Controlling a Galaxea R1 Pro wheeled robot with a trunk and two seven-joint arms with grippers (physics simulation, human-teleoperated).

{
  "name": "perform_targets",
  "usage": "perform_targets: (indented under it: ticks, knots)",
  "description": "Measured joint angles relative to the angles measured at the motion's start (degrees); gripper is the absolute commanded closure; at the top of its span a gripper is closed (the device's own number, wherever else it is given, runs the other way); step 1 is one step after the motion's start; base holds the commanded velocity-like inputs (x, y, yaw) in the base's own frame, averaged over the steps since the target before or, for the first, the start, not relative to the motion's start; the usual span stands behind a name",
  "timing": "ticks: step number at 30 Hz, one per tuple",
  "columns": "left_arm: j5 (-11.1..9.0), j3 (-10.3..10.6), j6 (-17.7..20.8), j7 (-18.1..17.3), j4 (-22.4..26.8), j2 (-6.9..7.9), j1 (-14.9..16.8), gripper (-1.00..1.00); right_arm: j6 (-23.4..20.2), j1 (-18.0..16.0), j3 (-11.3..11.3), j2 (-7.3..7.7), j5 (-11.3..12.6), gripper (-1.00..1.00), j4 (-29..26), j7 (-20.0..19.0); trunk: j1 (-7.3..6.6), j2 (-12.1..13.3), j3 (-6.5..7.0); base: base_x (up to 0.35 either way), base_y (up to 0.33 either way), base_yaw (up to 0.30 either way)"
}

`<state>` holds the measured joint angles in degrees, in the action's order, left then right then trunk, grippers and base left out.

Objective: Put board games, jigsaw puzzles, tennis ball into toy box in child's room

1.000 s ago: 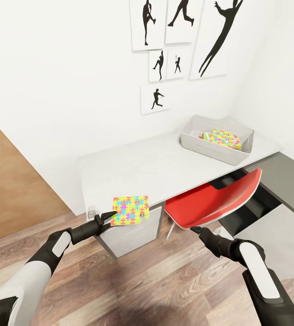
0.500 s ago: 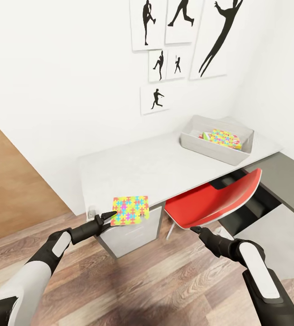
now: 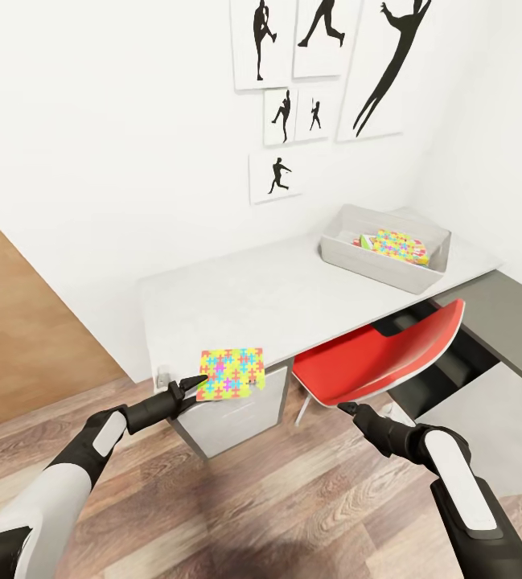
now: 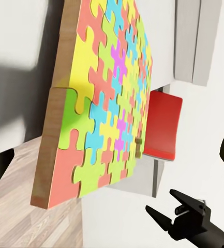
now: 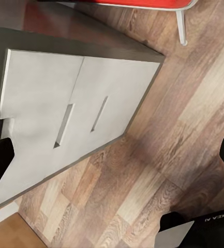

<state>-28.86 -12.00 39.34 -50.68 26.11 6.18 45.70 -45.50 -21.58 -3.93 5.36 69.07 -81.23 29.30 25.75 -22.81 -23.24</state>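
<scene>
One jigsaw puzzle (image 3: 230, 374) lies at the front edge of the pale table (image 3: 293, 281), partly hanging over it. My left gripper (image 3: 196, 382) is at its near edge, open, a finger on either side; the left wrist view has the puzzle (image 4: 112, 103) very close. A second puzzle (image 3: 396, 244) rests in the grey toy box (image 3: 349, 261) at the table's far right, on things too hidden to name. My right gripper (image 3: 345, 408) hangs open and holds nothing in front of the red chair, also seen as the right gripper (image 4: 168, 206). Board games, tennis ball and bed are out of view.
A red chair (image 3: 373, 362) is tucked under the table between my arms. The dark desk section (image 3: 518, 314) and its white cabinet (image 5: 65, 119) stand at the right. Sports prints (image 3: 325, 64) hang on the white wall. Wood-plank floor (image 3: 293, 498) lies below.
</scene>
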Motion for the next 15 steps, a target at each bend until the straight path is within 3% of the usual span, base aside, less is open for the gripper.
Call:
perform_targets:
  ticks: [15]
  knots:
    - [0.0, 0.0, 0.0, -1.3, 0.0, -0.01, 0.0, -1.0, 0.0, 0.0, 0.0, 0.0, 0.0, -1.0, 0.0, 0.0, 0.0, 0.0, 0.0, 0.0, 0.0, 0.0]
